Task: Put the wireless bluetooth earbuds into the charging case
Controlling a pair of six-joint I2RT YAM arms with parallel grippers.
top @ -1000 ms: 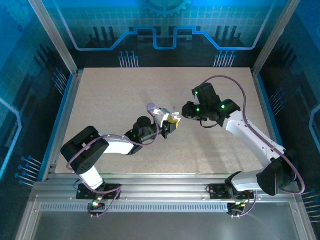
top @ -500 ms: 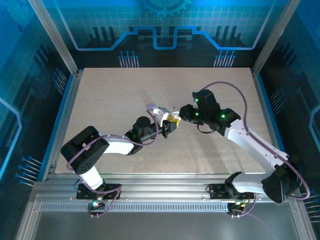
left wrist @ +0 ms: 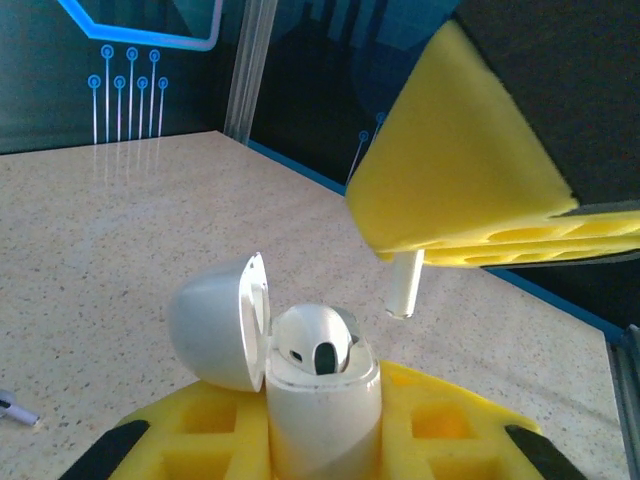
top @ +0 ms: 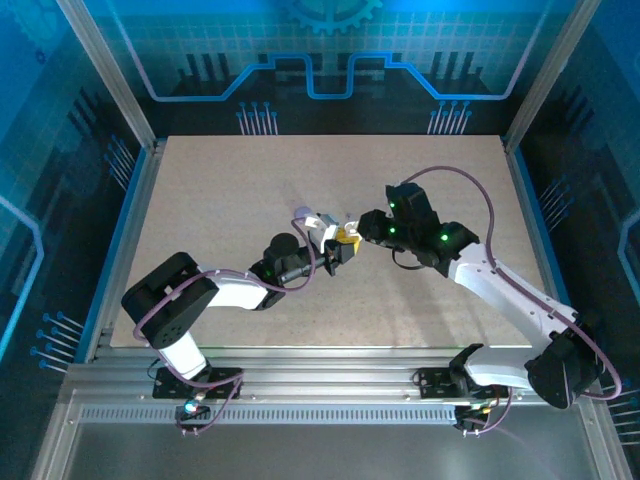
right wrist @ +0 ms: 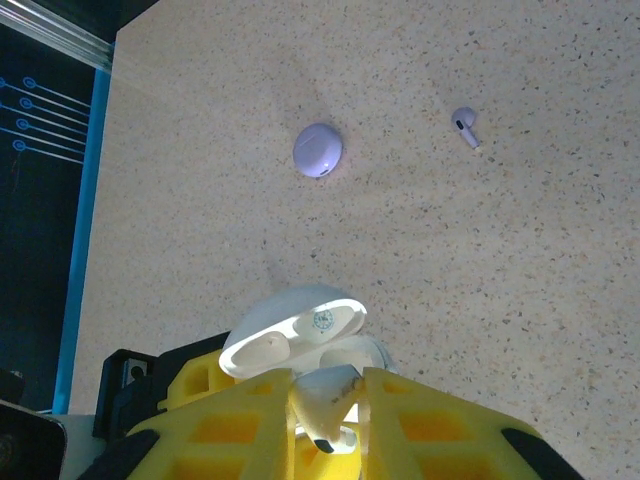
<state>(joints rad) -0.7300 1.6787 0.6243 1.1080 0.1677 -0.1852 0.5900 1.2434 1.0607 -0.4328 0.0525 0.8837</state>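
My left gripper [left wrist: 320, 445] is shut on the white charging case [left wrist: 320, 410] and holds it upright with its lid [left wrist: 215, 320] swung open to the left. One earbud [left wrist: 315, 345] sits in the case. My right gripper [right wrist: 328, 405] is shut on a second white earbud [right wrist: 325, 395], whose stem [left wrist: 404, 285] hangs just above and to the right of the case's opening, apart from it. From above, the two grippers [top: 338, 247] [top: 362, 228] meet at mid-table around the case [top: 322, 224]. The open lid [right wrist: 290, 325] lies just beyond the right fingers.
A loose lavender earbud [right wrist: 463, 126] lies on the speckled table [top: 220, 200] beyond the case. A small round lavender object [right wrist: 318, 149] [top: 302, 211] rests to its left. Blue walls and metal rails [top: 130, 190] border the table.
My right gripper has turned a little with its earbud, staying close beside the case. The left arm and the case have stayed put.
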